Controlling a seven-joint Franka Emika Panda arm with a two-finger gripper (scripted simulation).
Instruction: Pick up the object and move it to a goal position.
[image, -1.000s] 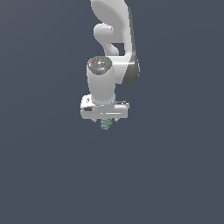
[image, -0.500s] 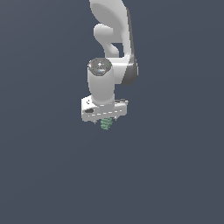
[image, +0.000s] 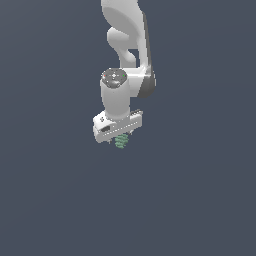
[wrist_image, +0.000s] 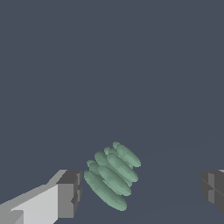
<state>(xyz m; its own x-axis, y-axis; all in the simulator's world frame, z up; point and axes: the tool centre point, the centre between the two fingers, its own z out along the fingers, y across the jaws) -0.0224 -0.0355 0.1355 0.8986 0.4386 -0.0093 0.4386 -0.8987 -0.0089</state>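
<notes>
Fingers (wrist_image: 70, 192): spread wide, nothing gripped; lump in the gap, nearer one pad, touching neither.
Gripper (wrist_image: 142, 192): open astride the lump (wrist_image: 111, 175).
Lump: green, ridged, lying aslant on the grey floor; in the exterior view it peeps out just under the gripper (image: 120, 141).
Step, as judged: lining up for the pick. Centre the gap on the lump first, then close squarely across its ridges, lest one pad nudge it aside.
Arm (image: 127, 45): descends from above, wrist pointing straight down.
</notes>
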